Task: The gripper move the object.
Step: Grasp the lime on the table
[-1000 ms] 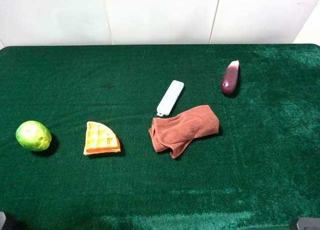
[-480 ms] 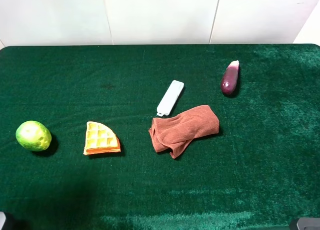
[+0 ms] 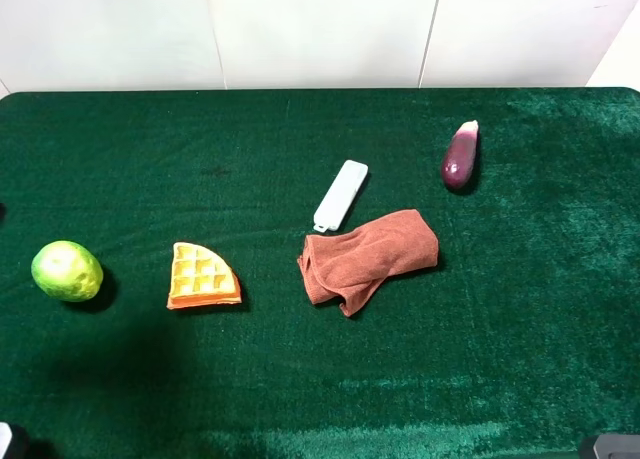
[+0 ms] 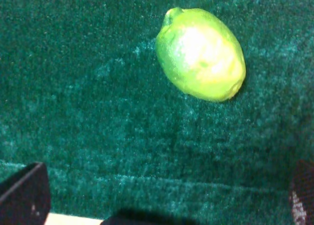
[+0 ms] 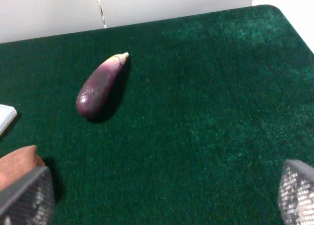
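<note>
The yellow-green fruit (image 3: pixel 66 270) lies on the green cloth at the far left of the table. In the left wrist view it (image 4: pixel 201 53) lies ahead of my left gripper (image 4: pixel 164 200), a short way off and untouched. The left fingers (image 4: pixel 24 195) stand wide apart and hold nothing. My right gripper (image 5: pixel 162 198) is also open and empty, over bare cloth at the right side of the table, with the purple eggplant (image 5: pixel 100 87) ahead of it. In the exterior high view neither claw shows clearly.
An orange waffle wedge (image 3: pixel 203 276) lies right of the fruit. A brown cloth (image 3: pixel 368 256) is bunched mid-table, with a white flat bar (image 3: pixel 340 194) behind it. The eggplant (image 3: pixel 460 156) lies at the back right. A white wall (image 3: pixel 320 29) stands behind the table.
The objects have not moved. A dark shadow on the cloth at the front left has spread toward the fruit and waffle.
</note>
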Motion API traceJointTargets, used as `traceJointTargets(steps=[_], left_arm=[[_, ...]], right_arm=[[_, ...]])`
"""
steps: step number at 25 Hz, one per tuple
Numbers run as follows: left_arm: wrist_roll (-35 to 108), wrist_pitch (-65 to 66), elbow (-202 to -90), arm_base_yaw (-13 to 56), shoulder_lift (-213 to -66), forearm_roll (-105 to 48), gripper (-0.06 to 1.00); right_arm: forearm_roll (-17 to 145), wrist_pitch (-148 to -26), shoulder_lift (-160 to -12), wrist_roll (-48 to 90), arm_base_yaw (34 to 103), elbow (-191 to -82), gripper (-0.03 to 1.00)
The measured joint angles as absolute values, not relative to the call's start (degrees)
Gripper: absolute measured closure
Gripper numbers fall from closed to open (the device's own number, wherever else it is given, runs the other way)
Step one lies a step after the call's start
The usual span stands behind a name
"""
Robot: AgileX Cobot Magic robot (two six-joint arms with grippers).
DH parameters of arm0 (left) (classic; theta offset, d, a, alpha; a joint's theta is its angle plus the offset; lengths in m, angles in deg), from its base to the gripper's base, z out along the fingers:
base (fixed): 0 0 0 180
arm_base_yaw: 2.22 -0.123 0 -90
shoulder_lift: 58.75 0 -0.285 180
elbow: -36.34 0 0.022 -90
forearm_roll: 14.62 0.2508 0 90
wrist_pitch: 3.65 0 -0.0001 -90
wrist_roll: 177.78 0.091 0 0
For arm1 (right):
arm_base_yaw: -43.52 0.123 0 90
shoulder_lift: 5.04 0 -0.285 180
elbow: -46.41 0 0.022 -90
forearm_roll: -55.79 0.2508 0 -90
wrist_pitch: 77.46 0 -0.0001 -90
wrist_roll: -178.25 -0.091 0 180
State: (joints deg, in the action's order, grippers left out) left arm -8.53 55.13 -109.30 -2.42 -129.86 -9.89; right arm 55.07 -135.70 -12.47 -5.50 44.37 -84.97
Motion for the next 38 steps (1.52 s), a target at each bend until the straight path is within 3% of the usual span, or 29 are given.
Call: traceJointTargets(steps=[15, 25, 38], left_arm=[[-17.2, 30.6, -95.9, -2.4, -141.3, -10.4, -0.05], [-18.8, 15.9, -94.7, -2.4, -152.1, -14.1, -0.05], [-14.9, 11.3, -94.7, -2.4, -158.1, -21.9, -0.05]], right_arm=[[55.1, -135.7, -12.5, -5.5, 44.4, -85.0, 0.27], [55.1, -135.7, -12.5, -5.5, 44.4, -85.0, 0.27], [55.1, -135.8, -12.5, -5.5, 44.4, -85.0, 0.27]])
